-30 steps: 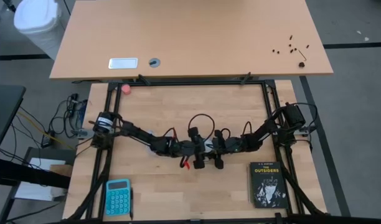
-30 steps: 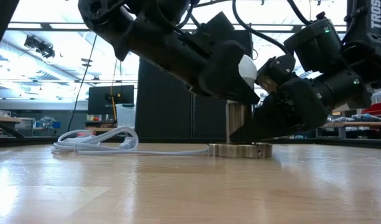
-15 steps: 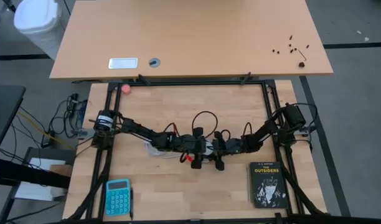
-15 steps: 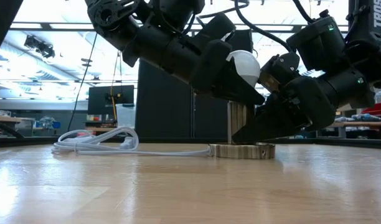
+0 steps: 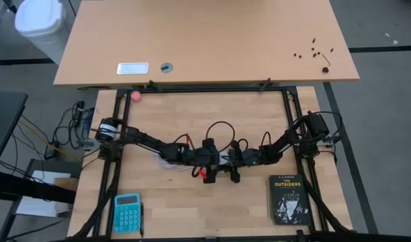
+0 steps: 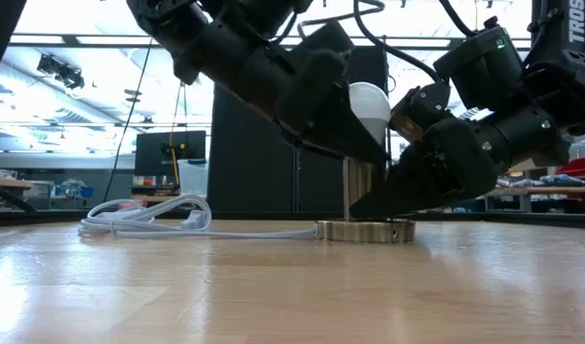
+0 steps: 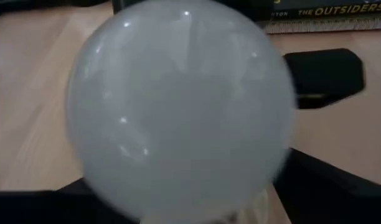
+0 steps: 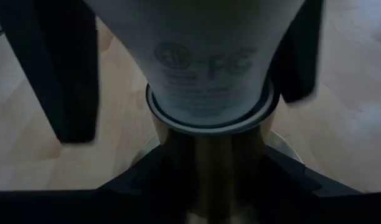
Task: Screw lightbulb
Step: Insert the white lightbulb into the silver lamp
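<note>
Now we see the lightbulb (image 6: 372, 101) standing upright in the metal socket (image 6: 365, 227) near the middle of the table (image 5: 192, 202), its neck seated in the socket's collar. Our left gripper (image 6: 355, 129) is around the globe, though we cannot tell whether its fingers press on it. Our right gripper (image 6: 407, 186) is closed on the socket's stem just below the bulb's neck.
</note>
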### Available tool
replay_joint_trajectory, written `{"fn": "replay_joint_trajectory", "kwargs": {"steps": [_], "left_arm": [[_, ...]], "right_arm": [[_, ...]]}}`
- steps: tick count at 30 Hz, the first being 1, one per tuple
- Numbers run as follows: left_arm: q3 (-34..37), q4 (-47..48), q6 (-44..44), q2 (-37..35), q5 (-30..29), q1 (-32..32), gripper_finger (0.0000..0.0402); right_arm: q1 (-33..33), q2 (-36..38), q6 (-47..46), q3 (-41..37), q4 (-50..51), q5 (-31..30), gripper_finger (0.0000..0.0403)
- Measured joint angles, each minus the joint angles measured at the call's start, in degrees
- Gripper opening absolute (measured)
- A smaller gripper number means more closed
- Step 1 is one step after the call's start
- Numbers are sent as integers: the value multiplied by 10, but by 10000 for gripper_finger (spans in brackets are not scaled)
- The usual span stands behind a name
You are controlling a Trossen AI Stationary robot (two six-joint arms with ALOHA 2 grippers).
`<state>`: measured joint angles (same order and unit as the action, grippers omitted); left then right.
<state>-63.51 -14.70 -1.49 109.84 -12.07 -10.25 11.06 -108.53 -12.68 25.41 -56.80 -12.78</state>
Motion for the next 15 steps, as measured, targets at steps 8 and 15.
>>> {"fn": "replay_joint_trajectory", "kwargs": {"steps": [8,15], "left_arm": [[0,96,-43,-38,-58,-32,316],[0,154,-85,-54,-124,-75,314]], "right_arm": [[-1,0,1,-1,0,0,200],[-1,0,2,-2,-11,6,236]]}}
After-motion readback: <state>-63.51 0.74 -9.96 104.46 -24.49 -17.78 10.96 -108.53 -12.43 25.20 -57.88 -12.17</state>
